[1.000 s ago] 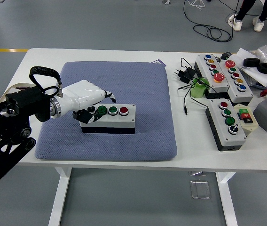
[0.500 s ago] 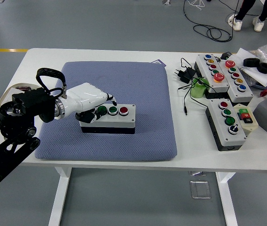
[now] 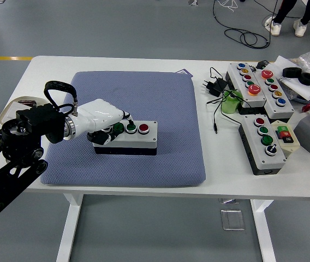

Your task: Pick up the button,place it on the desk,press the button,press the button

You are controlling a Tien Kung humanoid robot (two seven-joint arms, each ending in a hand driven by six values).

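Grey button box (image 3: 127, 136), black-based, with green, green and red caps, is laid on the blue mat (image 3: 144, 98) near the mat's middle, long axis left-right. Its left end is covered by the left hand (image 3: 103, 117); grip cannot be told.

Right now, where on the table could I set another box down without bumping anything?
Free: the blue mat behind the button box and its right part beside the box; also the white table strip along the far edge. The left hand covers the box's left end. The table's right end is crowded with control boxes, cables and an adapter.
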